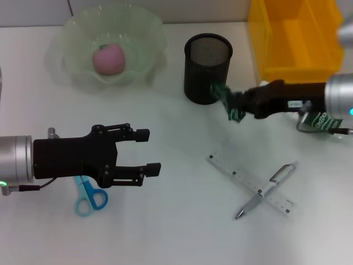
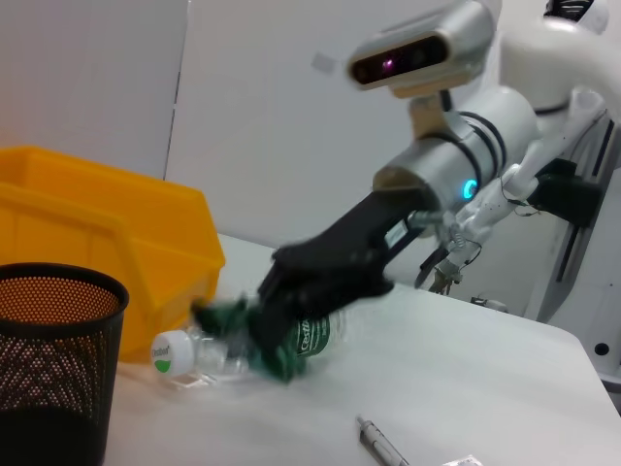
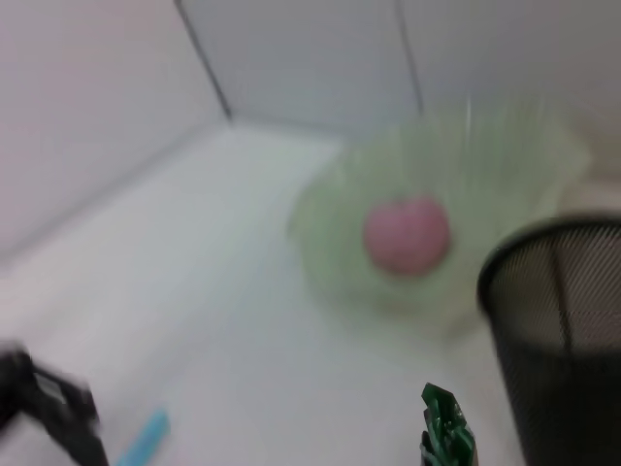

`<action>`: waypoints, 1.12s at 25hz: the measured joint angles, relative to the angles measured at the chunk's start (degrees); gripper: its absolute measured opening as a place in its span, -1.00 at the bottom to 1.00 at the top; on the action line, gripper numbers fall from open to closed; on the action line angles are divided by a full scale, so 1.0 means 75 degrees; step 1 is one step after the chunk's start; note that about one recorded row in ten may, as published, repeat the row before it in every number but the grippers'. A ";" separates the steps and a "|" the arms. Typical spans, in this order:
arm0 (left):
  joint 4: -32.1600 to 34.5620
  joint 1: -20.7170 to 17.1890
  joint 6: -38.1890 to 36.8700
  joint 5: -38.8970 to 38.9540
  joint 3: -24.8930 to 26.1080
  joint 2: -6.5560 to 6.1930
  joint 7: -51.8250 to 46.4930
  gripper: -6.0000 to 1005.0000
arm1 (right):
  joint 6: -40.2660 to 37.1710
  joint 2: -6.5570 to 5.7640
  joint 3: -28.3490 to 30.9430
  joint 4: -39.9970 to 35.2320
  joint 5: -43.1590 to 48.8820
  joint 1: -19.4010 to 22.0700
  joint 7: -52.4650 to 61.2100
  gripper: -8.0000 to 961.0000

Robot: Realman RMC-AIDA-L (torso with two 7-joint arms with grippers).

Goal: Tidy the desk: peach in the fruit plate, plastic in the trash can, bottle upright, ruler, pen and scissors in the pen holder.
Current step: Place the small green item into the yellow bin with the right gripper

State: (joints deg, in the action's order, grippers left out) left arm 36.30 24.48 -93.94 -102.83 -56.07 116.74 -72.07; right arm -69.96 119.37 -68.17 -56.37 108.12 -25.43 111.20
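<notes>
A pink peach [image 1: 108,59] lies in the pale green fruit plate [image 1: 144,33] at the back left. My right gripper [image 1: 234,107] is shut on crumpled green plastic [image 1: 230,102], right beside the black mesh pen holder [image 1: 207,68]. The plastic [image 2: 243,335] also shows in the left wrist view. The bottle [image 1: 323,120] lies on its side under my right arm, its white cap [image 2: 169,350] facing the holder. The pen [image 1: 266,189] lies across the ruler [image 1: 251,183] at the front right. My left gripper [image 1: 149,150] is open above the table, with the blue scissors [image 1: 90,197] partly beneath it.
The yellow trash can [image 1: 292,38] stands at the back right, behind my right arm. The pen holder [image 3: 568,330] and the fruit plate [image 3: 330,209] stand close together in the right wrist view. Bare white table lies between my two grippers.
</notes>
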 joint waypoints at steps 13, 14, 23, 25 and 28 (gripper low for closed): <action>-0.0037 -0.0007 0.0034 -0.0001 -0.0001 0.0028 0.0197 0.58 | -0.0864 -0.0003 0.2328 0.1342 -0.4412 0.1391 -0.3937 -0.89; -0.0042 -0.0002 0.0033 0.0000 0.0000 0.0029 0.0197 0.58 | -0.0810 -0.0007 0.2556 0.1364 -0.4474 0.1407 -0.3949 -0.89; -0.0023 0.0007 0.0033 -0.0001 -0.0001 0.0054 0.0200 0.58 | 0.0761 -0.0043 0.3138 0.1395 -0.4430 0.1126 -0.4043 -0.89; -0.0024 0.0010 0.0033 -0.0001 -0.0001 0.0059 0.0200 0.58 | 0.1152 -0.0045 0.3114 0.1455 -0.4290 0.0954 -0.4104 -0.89; -0.0032 0.0025 0.0033 -0.0001 -0.0001 0.0070 0.0200 0.58 | 0.1587 -0.0045 0.3114 0.1765 -0.3728 0.0517 -0.4135 -0.89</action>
State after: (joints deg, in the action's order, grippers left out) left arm 36.06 24.66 -93.69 -102.83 -56.07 117.26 -70.57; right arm -58.06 119.03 -44.81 -43.14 80.16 -21.56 80.19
